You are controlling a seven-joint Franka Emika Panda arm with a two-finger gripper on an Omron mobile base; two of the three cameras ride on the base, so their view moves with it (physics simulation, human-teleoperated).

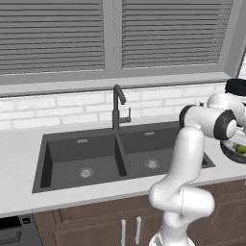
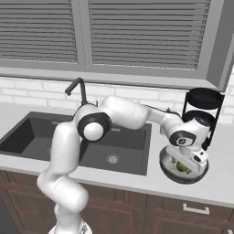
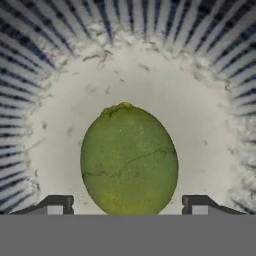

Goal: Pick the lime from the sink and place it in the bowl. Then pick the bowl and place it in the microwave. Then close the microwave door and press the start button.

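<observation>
The yellow-green lime (image 3: 129, 160) lies on the pale inside of the bowl (image 3: 65, 125), whose dark streaked wall rings the hand view. My gripper (image 3: 127, 205) hangs straight over it, open, with a dark fingertip on each side of the lime and a gap between each tip and the fruit. From the right base view the hand reaches down into the bowl (image 2: 168, 172) on the counter right of the sink (image 2: 123, 146), with the lime (image 2: 183, 167) under it. The left base view has the bowl (image 1: 231, 153) at the right edge. The microwave is out of view.
The dark double-basin sink (image 1: 81, 153) and its faucet (image 1: 117, 103) lie left of the bowl. A black two-tier wire rack (image 2: 204, 105) stands right behind the bowl. A white tiled wall and shuttered window close off the back; brown cabinets run below the counter.
</observation>
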